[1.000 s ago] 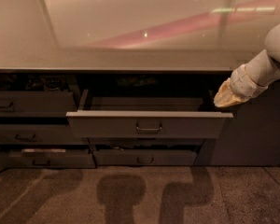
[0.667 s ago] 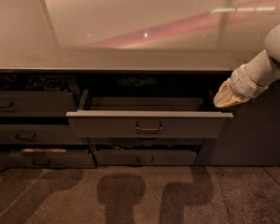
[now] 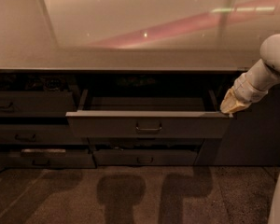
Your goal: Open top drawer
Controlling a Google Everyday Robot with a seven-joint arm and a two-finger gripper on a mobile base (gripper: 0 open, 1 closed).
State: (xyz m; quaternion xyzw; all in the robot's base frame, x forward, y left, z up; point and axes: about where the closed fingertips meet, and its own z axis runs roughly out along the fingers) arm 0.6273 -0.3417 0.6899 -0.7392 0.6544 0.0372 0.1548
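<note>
Top drawer point(image 3: 186, 124) stands pulled out beneath the bench's point(image 3: 130, 59) front edge, right of centre, with its loop handle point(image 3: 148, 127) facing you. You find the pincer point(image 3: 230, 107) at the drawer front's upper right corner, just under the bench's front edge. You cannot tell whether it is wide or narrow.

Glossy countertop point(image 3: 130, 31) up top; narrow drawers point(image 3: 30, 105) left; plain panel point(image 3: 256, 141) right; speckled floor point(image 3: 51, 197).
</note>
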